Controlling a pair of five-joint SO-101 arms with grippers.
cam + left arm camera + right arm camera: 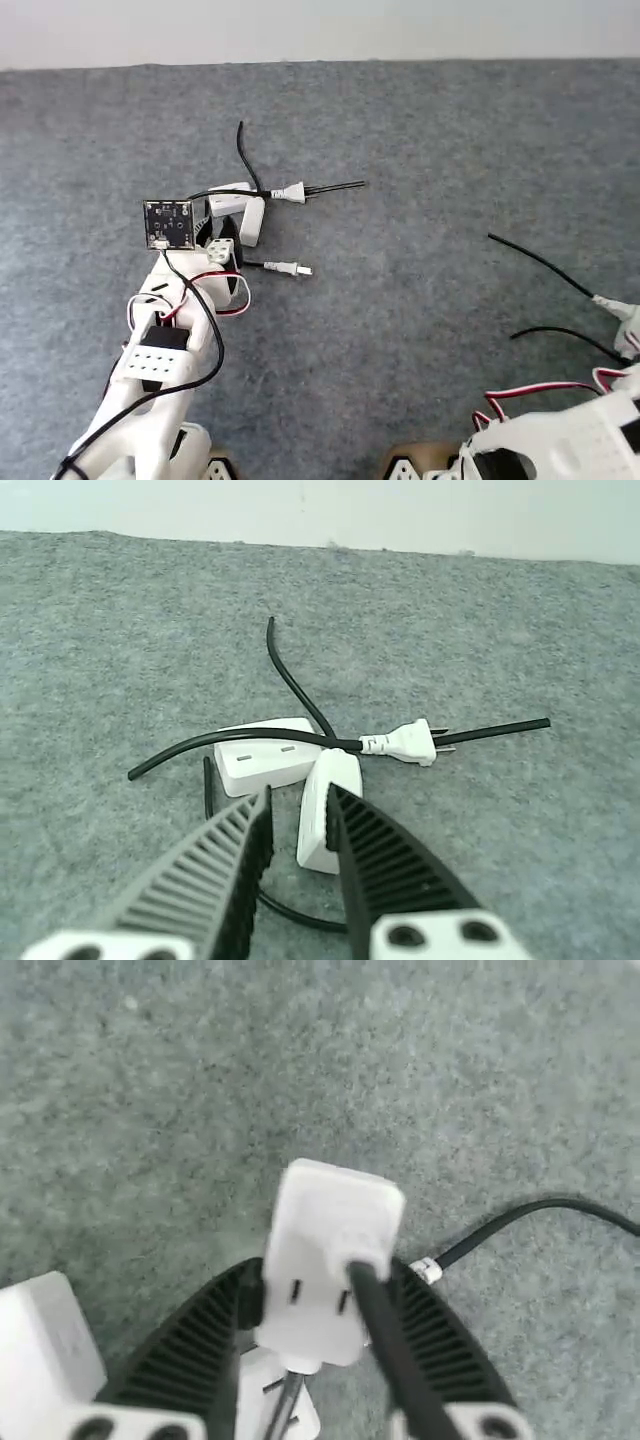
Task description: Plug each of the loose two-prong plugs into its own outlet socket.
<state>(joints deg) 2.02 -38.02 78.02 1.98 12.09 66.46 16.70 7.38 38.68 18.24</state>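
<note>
A grey, felt-like mat (450, 130) covers the table, evenly lit. Along its far edge a plain white wall (320, 30) runs left to right.

The grey carpeted table (420, 130) carries a white outlet block (229, 201) at about 10 o'clock from its middle, with a second outlet block (252, 222) close at its 4 o'clock. A white plug (289, 192) lies at 3 o'clock of the first block, prongs pointing to 3 o'clock, and a second plug (291, 268) lies at its 5 o'clock. Loose black cords (540, 262) lie well apart, towards 4 o'clock.
</note>
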